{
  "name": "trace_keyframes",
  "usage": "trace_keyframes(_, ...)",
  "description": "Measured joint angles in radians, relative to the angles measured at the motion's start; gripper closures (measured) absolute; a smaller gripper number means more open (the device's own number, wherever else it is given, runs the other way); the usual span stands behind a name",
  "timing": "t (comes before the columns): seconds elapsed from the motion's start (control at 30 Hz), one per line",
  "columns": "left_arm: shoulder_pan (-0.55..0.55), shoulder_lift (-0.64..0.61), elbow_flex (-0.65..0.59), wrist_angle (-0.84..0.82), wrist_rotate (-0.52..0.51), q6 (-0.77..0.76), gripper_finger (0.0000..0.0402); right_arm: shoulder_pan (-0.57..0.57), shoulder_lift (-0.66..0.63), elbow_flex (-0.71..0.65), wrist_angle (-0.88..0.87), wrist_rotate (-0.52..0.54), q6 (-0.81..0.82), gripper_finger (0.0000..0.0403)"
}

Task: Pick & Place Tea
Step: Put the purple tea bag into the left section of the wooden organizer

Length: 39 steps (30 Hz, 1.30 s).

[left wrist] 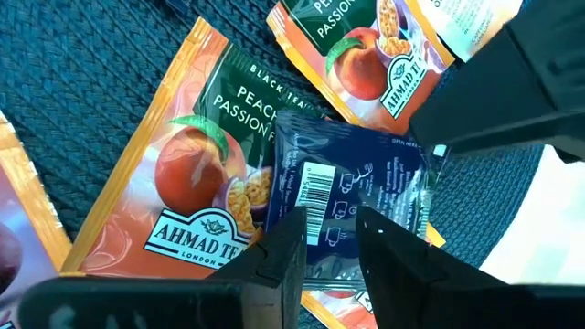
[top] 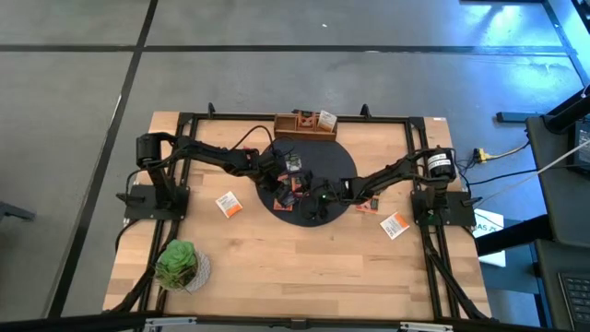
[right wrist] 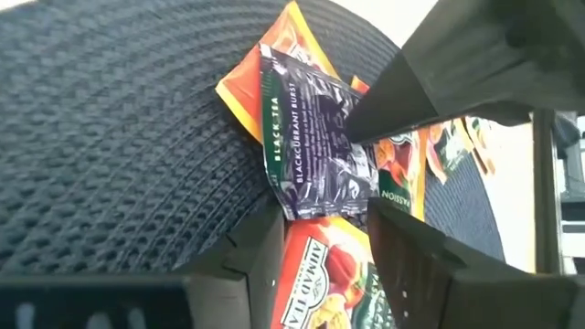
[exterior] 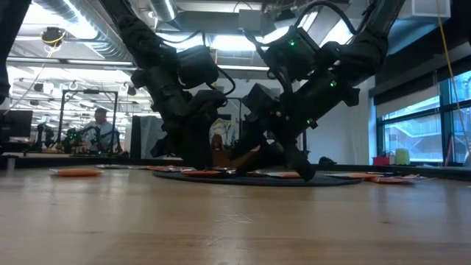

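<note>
High view: both arms meet over the black round mat [top: 336,166] on the desk [top: 304,267].

Left pincer [left wrist: 331,239] pinches a dark blue tea packet [left wrist: 352,187] above orange packets [left wrist: 196,196] lying on the mat. Right pincer [right wrist: 324,242] hangs low with its fingers slightly spread around the edge of that same packet, a blackcurrant one; whether it grips is unclear. More packets lie on the bare wood at either side of the mat [top: 229,205] [top: 395,224].
</note>
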Motion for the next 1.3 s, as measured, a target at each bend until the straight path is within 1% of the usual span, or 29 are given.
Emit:
trace_keyframes(0.17,0.000,0.000,0.000,0.000,0.000,0.000,0.0306,0.000,0.000,0.000,0.001,-0.006,-0.025,0.0261)
trace_keyframes(0.33,0.000,0.000,0.000,0.000,0.001,0.000,0.0306,0.001,0.000,0.000,0.001,-0.059,-0.027,0.0284)
trace_keyframes(0.5,0.000,0.000,0.000,0.001,0.001,0.000,0.0306,0.003,0.000,0.000,0.002,-0.066,-0.041,0.0313)
trace_keyframes(0.6,0.000,0.000,0.000,0.001,0.001,0.000,0.0306,0.002,0.000,0.000,-0.004,-0.094,-0.041,0.0332)
trace_keyframes(0.83,-0.003,0.000,-0.002,0.052,0.051,0.000,0.0306,0.002,0.000,0.000,-0.006,-0.099,-0.040,0.0376)
trace_keyframes(0.93,-0.008,0.000,-0.002,0.062,0.051,0.001,0.0306,0.002,0.000,0.000,-0.007,-0.099,-0.039,0.0392)
trace_keyframes(1.0,-0.009,0.000,-0.002,0.061,0.051,0.008,0.0306,0.002,0.000,0.000,-0.008,-0.087,-0.038,0.0397)
trace_keyframes(1.17,-0.005,-0.002,-0.002,0.058,0.052,0.032,0.0306,0.005,-0.013,-0.001,-0.040,-0.013,-0.006,0.0397)
trace_keyframes(1.3,0.008,-0.031,-0.002,0.051,0.060,0.034,0.0306,0.003,-0.068,-0.001,-0.104,-0.006,0.071,0.0399)
